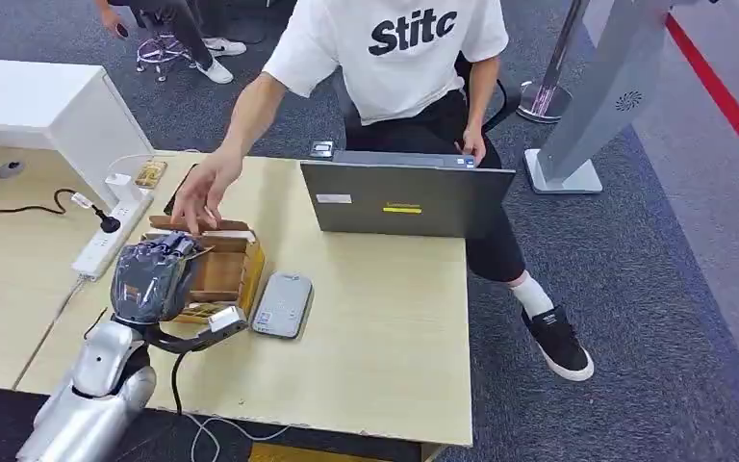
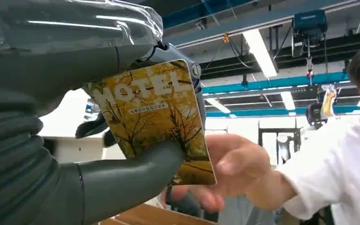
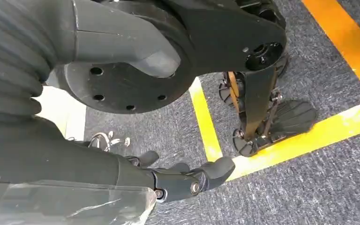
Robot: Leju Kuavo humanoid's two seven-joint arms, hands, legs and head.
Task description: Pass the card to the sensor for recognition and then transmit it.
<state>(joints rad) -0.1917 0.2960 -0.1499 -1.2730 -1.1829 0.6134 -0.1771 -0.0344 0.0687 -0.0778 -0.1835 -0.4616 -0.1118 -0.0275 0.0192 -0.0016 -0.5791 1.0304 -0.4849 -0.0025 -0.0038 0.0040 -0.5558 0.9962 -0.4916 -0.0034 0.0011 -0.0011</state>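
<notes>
A yellow card (image 2: 150, 112) printed "HOTEL", with autumn trees on it, is pinched between the thumb and fingers of my left hand (image 2: 75, 154). In the head view my left hand (image 1: 150, 276) hovers above a wooden box (image 1: 223, 271) at the table's left. The grey flat sensor (image 1: 282, 304) lies on the table just right of the box. A person's hand (image 1: 202, 192) reaches toward my left hand; in the left wrist view the person's hand (image 2: 236, 166) sits close behind the card's far edge, and contact is unclear. My right hand (image 3: 183, 180) hangs over the floor, holding nothing.
A grey laptop (image 1: 406, 197) stands at the table's far edge with the person in a white shirt (image 1: 394, 48) seated behind it. A white power strip (image 1: 111, 231) lies at the left beside a white cabinet (image 1: 48, 106). The wooden table (image 1: 385, 337) is bare on the right.
</notes>
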